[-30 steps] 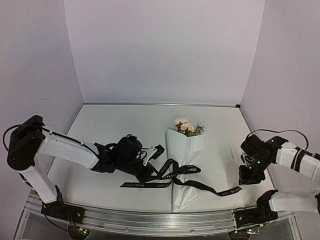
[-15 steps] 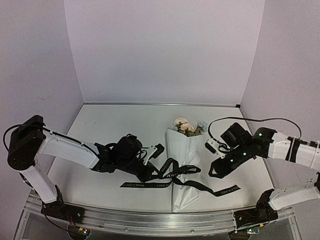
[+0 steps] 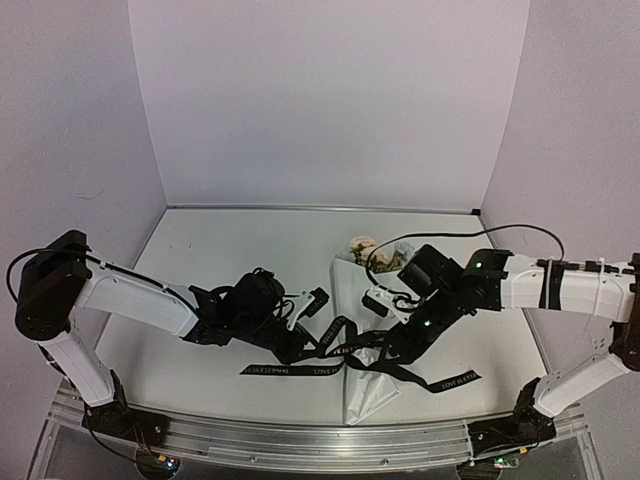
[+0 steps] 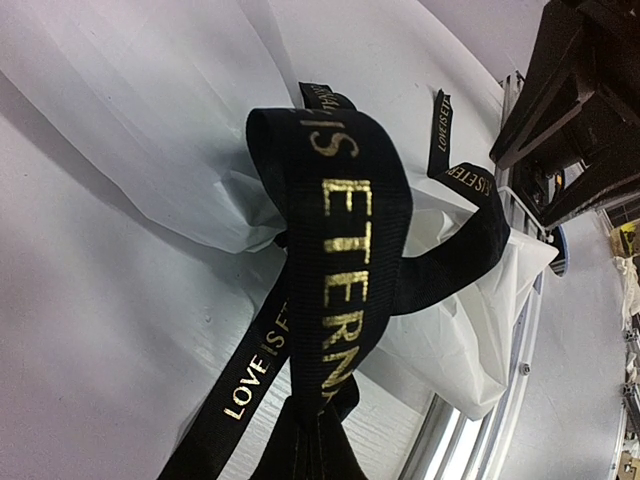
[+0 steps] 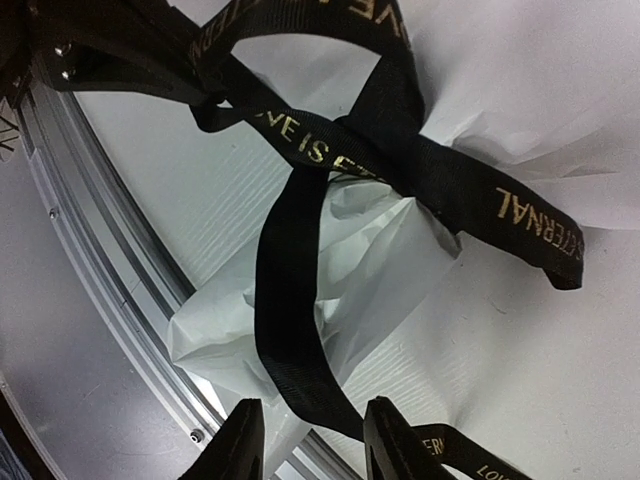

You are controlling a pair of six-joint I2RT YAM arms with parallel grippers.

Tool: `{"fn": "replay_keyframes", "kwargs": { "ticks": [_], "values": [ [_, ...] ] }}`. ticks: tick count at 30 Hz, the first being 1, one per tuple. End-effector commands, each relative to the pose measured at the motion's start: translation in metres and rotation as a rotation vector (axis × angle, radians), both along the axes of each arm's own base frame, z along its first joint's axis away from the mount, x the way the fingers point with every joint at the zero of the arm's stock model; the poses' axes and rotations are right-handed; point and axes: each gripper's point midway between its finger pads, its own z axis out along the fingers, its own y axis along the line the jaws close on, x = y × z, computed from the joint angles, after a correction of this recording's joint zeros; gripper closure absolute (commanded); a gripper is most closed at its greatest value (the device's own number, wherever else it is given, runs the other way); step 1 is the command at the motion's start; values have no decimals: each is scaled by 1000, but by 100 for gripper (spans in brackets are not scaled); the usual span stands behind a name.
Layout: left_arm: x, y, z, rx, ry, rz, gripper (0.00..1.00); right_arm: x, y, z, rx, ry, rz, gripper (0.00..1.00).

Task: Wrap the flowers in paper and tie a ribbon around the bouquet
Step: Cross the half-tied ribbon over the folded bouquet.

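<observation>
1. Find bouquet [image 3: 352,290] mid-bench [image 3: 230,250], ribbon [image 3: 340,345] crossed round it.
2. Note left gripper [image 3: 300,348] pinched shut on ribbon; right gripper [image 5: 315,440] half-open, empty.
3. Expect limp, slick ribbon; pinch it flat.

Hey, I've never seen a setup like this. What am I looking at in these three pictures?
Two robot arms are bolted to a table. One picture looks down from above; the other two come from a camera on each wrist. On the table lies a bouquet wrapped in white paper, with a black ribbon crossed around it. The left fingers are shut on the ribbon. The right fingers stand open on either side of a ribbon strand.
</observation>
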Motion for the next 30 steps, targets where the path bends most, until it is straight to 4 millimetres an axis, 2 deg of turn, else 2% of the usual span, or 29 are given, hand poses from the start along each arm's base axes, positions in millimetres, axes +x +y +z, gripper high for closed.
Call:
{"fn": "replay_keyframes", "kwargs": {
  "ticks": [1,10,15,18,20,25,30],
  "values": [
    [7,-9,14,-34,-31,8,100,1,15,6,27,27,1,64],
    [7,-7,15,-34,-32,12,100,3,14,-5,-9,34,-11,68],
    [7,-8,14,-33,-30,10,100,0,14,-6,-5,57,-22,75],
    [7,-8,14,-33,-29,9,100,-1,13,-7,-5,68,-31,76],
    [7,-9,14,-35,-26,8,100,-1,12,-8,-8,70,-31,75],
    [6,-11,12,-39,-18,5,100,2,10,-11,-27,51,-34,63],
    [7,-13,13,-41,-17,0,100,3,12,-14,-33,59,-36,66]
  ]
}}
